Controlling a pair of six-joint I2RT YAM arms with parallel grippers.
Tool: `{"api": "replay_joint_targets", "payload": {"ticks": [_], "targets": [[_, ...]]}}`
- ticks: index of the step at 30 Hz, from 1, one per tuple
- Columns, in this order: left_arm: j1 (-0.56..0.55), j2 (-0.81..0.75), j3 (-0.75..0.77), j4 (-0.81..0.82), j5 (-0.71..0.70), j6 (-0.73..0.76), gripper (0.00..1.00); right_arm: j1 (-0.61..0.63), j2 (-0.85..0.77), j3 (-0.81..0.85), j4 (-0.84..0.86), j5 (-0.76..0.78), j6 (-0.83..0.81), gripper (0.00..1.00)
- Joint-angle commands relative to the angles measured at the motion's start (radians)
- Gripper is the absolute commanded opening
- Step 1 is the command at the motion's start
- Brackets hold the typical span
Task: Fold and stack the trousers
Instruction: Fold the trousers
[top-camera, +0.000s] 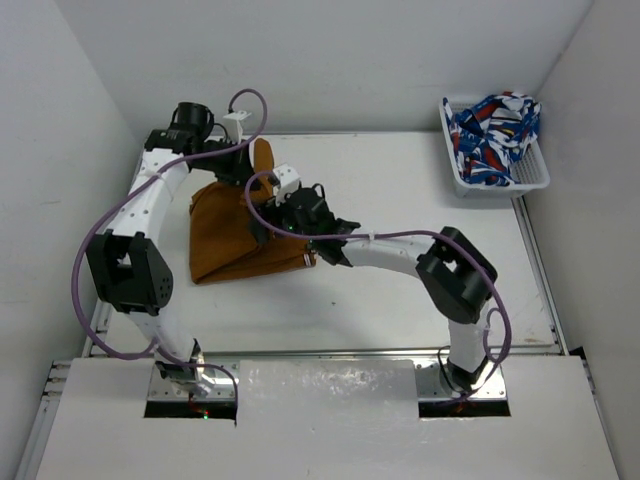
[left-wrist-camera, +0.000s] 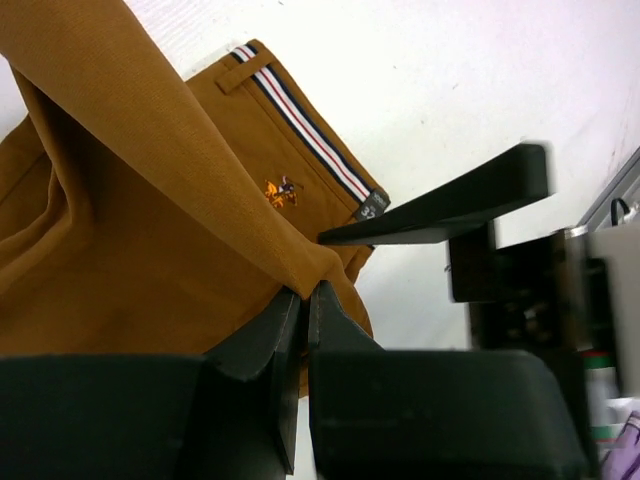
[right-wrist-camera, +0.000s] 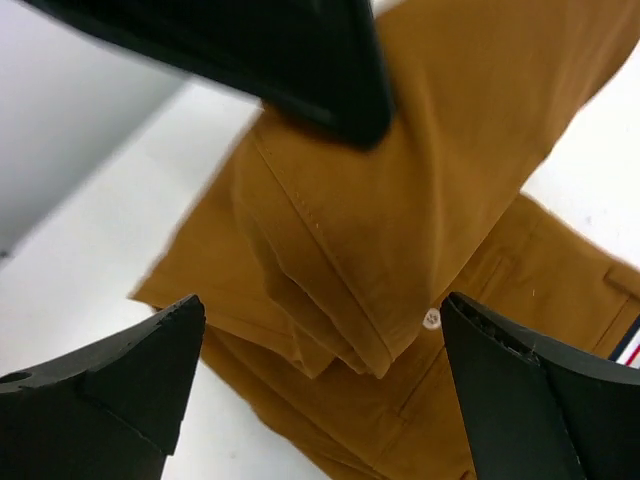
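Trousers (left-wrist-camera: 130, 260) pinched in left hand (left-wrist-camera: 305, 293), beneath spread right hand (right-wrist-camera: 322, 305).

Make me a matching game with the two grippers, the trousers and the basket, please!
Things:
1. left gripper
2. right gripper
3. trousers
4. basket

States:
A. mustard brown
B. open wide
C. holds the patterned cloth, far right corner
D. shut on a trouser fold

Pairs: 1-D, 2-B, 3-A, 4-C
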Motion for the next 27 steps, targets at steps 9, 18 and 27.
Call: {"api": "replay_joint_targets", "payload": {"ticks": [9, 18, 27], "targets": [[-0.012, -0.06, -0.082, 0.156, 0.011, -0.103, 0.0, 0.023, 0.151, 0.255, -0.079, 0.246, 0.035, 0.92], [-0.012, -0.051, -0.064, 0.168, 0.002, -0.121, 0.0, 0.021, 0.222, 0.327, -0.195, 0.258, 0.137, 0.56], [-0.005, -0.037, -0.036, 0.134, -0.001, -0.079, 0.59, 0.021, 0.214, 0.362, -0.255, 0.281, 0.153, 0.0]]}}
